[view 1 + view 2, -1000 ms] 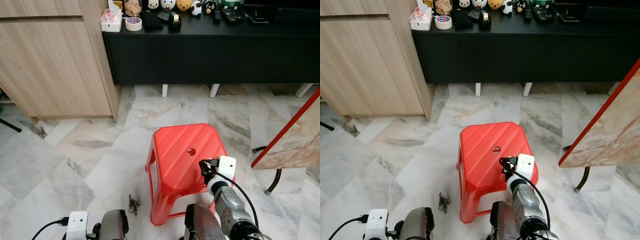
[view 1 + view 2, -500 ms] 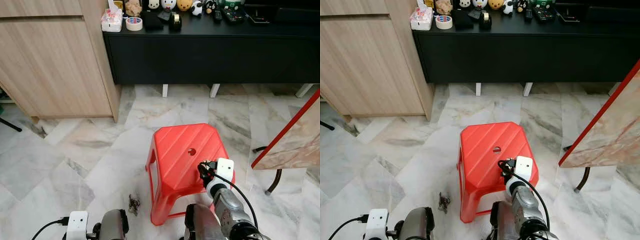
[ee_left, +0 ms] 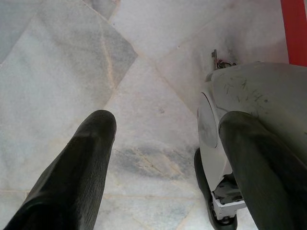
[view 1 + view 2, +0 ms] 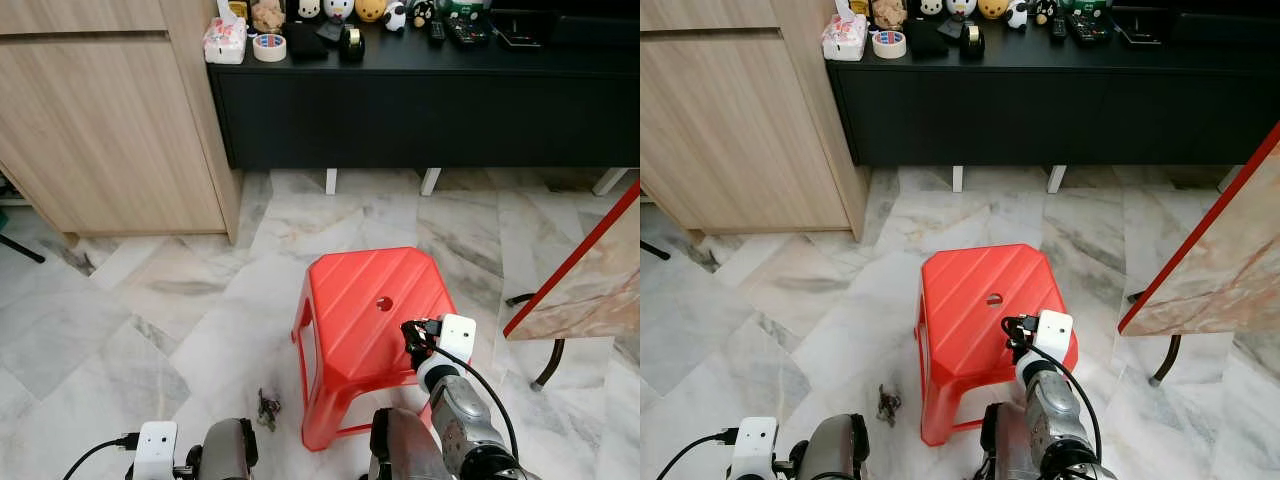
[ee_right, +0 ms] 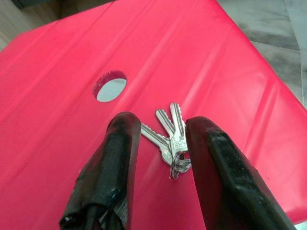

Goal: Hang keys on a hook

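The keys (image 5: 171,139) lie flat on the red stool (image 4: 360,300), near its right front edge. The right gripper (image 5: 160,158) hovers just above them, jaws parted and empty, straddling the bunch. This is the pick-up step; next it needs to lower and close.

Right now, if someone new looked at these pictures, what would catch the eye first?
The bright red stool on the pale marble floor stands out first, in the middle before the robot. Next, the silver keys lying on its seat near the round hole, with the right tool open just above them, one finger on each side.
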